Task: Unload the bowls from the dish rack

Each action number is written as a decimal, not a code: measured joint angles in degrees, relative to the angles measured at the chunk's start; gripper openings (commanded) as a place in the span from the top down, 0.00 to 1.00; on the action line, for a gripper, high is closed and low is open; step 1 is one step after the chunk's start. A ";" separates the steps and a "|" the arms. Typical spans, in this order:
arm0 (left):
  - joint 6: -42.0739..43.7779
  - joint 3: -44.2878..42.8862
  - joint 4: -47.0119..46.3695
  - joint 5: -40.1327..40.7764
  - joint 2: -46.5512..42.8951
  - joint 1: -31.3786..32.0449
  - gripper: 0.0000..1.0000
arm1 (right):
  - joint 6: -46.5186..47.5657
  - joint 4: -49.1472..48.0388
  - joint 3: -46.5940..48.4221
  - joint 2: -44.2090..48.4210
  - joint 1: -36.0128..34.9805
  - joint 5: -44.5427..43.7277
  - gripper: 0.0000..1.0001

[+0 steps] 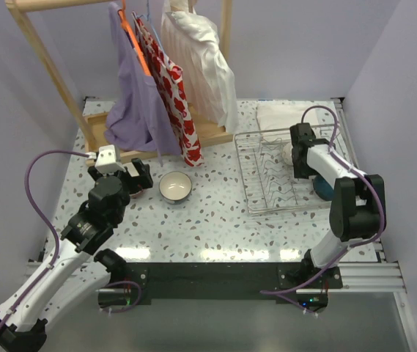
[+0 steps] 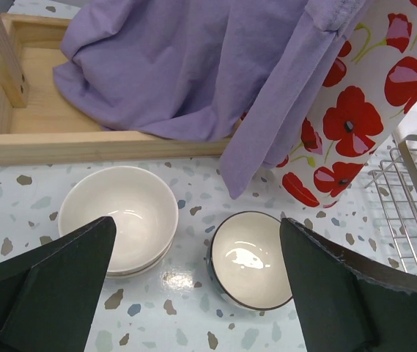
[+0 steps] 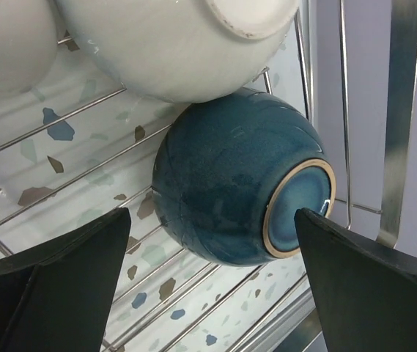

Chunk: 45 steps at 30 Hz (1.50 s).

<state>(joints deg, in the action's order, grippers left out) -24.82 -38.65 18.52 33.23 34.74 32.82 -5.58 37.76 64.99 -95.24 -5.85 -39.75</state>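
My left claw (image 2: 197, 227), apart, faces a cream bowl (image 2: 120, 213) and a dark-rimmed bowl (image 2: 248, 257); overhead hides the cream. My right claw (image 3: 212, 216), apart, frames a teal bowl (image 3: 223, 183).

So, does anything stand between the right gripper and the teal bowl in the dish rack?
Nothing visible does. The open right gripper faces the teal bowl directly; a white bowl sits just beyond it.

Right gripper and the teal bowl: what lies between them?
Nothing; the right wrist view shows the teal bowl straight before the open right gripper, lying on the dish rack.
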 measured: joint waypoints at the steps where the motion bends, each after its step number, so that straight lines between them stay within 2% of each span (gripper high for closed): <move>1: 0.00 0.00 0.00 0.00 0.00 0.00 0.00 | 0.00 -0.11 0.00 -0.42 0.00 -0.20 0.01; 10: 0.00 0.00 0.00 0.00 0.04 0.00 0.00 | 0.74 -1.20 -0.04 -3.13 -0.02 -4.46 0.01; 21: 0.04 0.02 -0.02 -0.22 0.28 0.00 0.00 | 6.49 -5.88 -5.03 -0.37 -0.13 -4.20 0.01; 35: 0.42 0.13 -0.07 -0.33 0.15 -0.04 0.00 | 7.58 -6.25 -5.33 -2.58 -0.98 -7.15 0.01; 45: 0.42 0.15 -0.22 -0.46 0.15 -0.04 0.00 | 9.27 -5.97 -5.01 -8.09 -2.73 -14.82 0.01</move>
<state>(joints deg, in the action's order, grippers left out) -24.40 -38.50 18.31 32.77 34.89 32.77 3.68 31.79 59.99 -103.33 -8.58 -54.57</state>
